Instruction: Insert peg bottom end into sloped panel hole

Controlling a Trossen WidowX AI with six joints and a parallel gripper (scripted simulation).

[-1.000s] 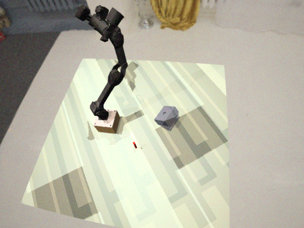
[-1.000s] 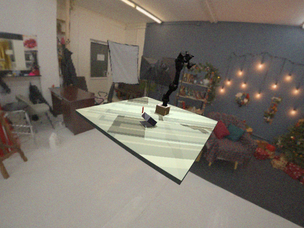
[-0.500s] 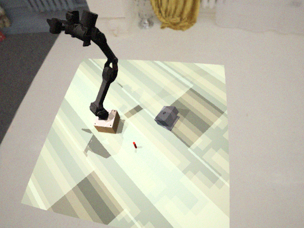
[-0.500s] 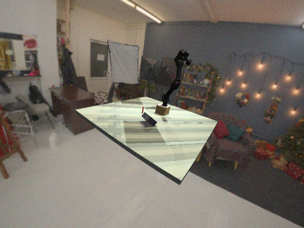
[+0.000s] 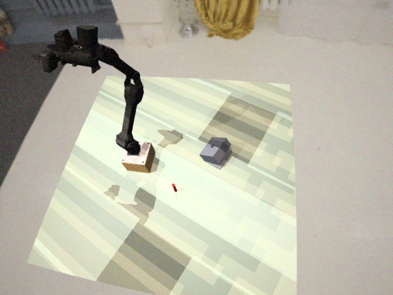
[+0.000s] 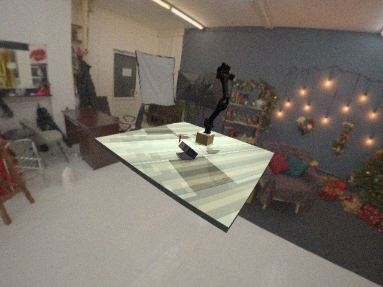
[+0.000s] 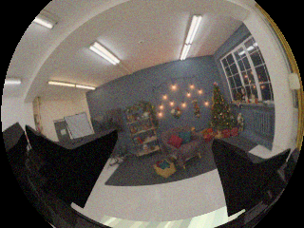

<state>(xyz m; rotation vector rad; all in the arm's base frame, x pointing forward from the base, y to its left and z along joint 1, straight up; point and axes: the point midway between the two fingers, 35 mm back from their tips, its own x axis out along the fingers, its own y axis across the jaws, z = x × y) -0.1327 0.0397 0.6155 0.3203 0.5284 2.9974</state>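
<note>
The red peg (image 5: 174, 187) (image 6: 179, 137) stands — upright (gripper (image 5: 42, 60) (image 7: 166, 140) open, empty).

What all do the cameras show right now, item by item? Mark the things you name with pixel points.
peg (image 5: 174, 187) (image 6: 179, 137): one, red, upright on the table
sloped panel (image 5: 212, 151) (image 6: 187, 149): one, blue-grey, on the table, one hole in its face
table (image 5: 221, 203) (image 6: 130, 151): one, pale green and cream stripes, under peg and panel
box (image 5: 138, 167) (image 6: 202, 138): one, tan sides and light top, under the arm's foot
curtain (image 5: 229, 19): one, yellow, beyond the table in the top view
armchair (image 6: 289, 188) (image 7: 182, 148): one, purplish, red and teal cushions, near the blue-grey wall
arm (image 5: 128, 117) (image 6: 219, 107): one, black, raised
gripper (image 5: 45, 60) (image 7: 166, 140): one, black, open and holding nothing, off beyond the table edge
</note>
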